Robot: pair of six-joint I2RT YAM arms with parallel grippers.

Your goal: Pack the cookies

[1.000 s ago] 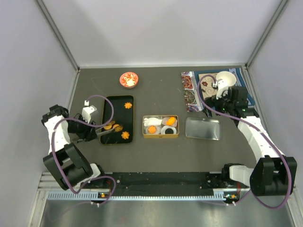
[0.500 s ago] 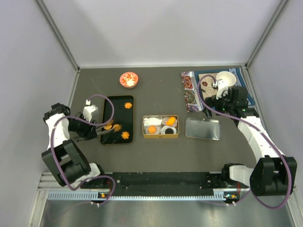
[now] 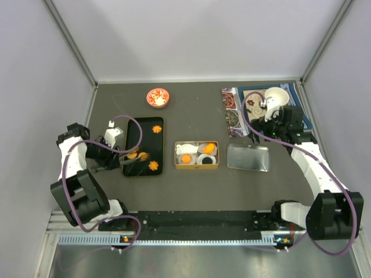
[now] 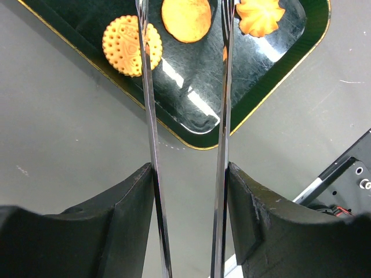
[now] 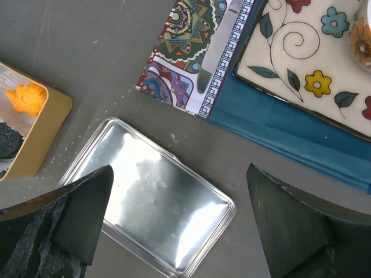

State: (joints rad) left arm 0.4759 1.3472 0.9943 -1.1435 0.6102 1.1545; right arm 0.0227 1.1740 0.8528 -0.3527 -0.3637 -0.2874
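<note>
Grey tabletop, pale walls, cookies on black tray

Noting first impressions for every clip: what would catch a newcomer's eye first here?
The glossy black tray at left, dotted with orange cookies, stands out first, with the left gripper holding thin metal tongs over it. At the centre sits a gold tin of paper cups, some holding cookies; a silver lid lies to its right, and the open right gripper hovers beyond it.
</note>
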